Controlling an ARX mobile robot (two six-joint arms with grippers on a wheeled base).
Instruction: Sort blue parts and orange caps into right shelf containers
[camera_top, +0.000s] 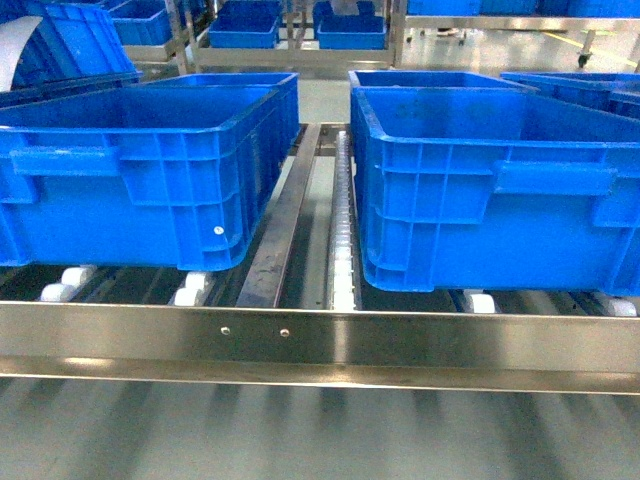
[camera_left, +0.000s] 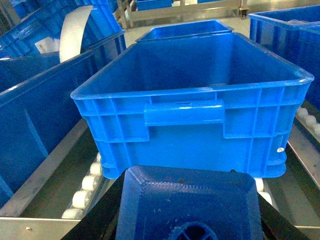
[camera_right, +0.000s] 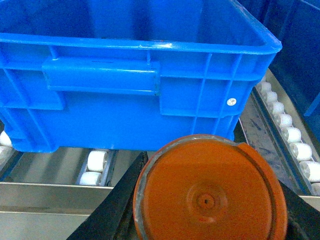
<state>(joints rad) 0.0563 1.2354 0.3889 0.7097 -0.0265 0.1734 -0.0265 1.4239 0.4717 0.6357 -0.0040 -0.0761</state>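
The left fingers (camera_left: 95, 220) are pinching a blue part (camera_left: 187, 205) just in front of a blue crate (camera_left: 190, 120) sitting on the shelf's white rollers (camera_left: 82, 197). The right fingers (camera_right: 112, 200) are clamping an orange cap (camera_right: 210, 192), its round end facing the camera, before another blue crate (camera_right: 125, 85). In the head view both crates are resting behind the shelf's steel front rail (camera_top: 320, 340), neither arm showing.

No legible text, numbers or brand marks in any of my three views. One small round white sticker (camera_right: 230, 102) sits on the blue crate (camera_right: 125, 75) wall ahead of my right wrist camera; its print is too small to read.
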